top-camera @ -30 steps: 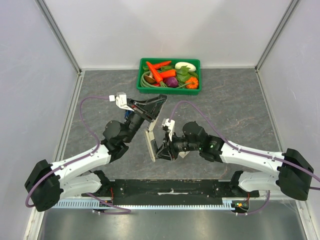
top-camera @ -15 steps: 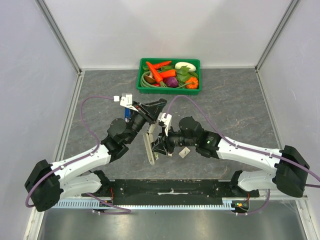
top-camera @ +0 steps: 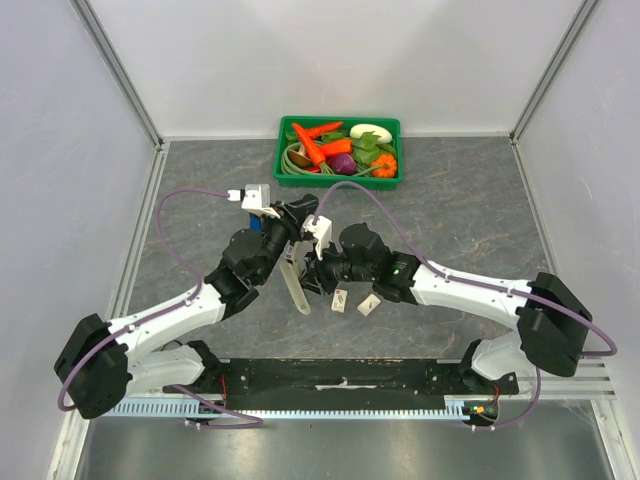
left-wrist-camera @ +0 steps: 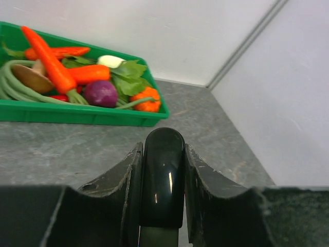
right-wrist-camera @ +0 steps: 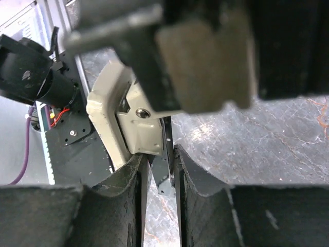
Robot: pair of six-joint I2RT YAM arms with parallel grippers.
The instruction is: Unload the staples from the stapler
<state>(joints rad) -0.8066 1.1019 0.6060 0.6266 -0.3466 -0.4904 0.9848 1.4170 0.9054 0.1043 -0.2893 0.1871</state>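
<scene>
My left gripper [left-wrist-camera: 163, 154] is clamped on the stapler [top-camera: 296, 288]. Its worn black fingers [left-wrist-camera: 128, 185] press both sides of the stapler's glossy, rounded black end, which fills the half-spread jaws. The rest of the stapler is a long, narrow, cream-white body of smooth painted metal with one round rivet. It sits mid-table between my arms, well on the near side of the green plastic tray [top-camera: 283, 178] of vegetables. My right gripper [right-wrist-camera: 160, 154] comes in from the right with its jaws drawn narrow, pinching a thin dark metal strip beside the cream body. The table [top-camera: 470, 220] is mottled grey and looks like stone.
</scene>
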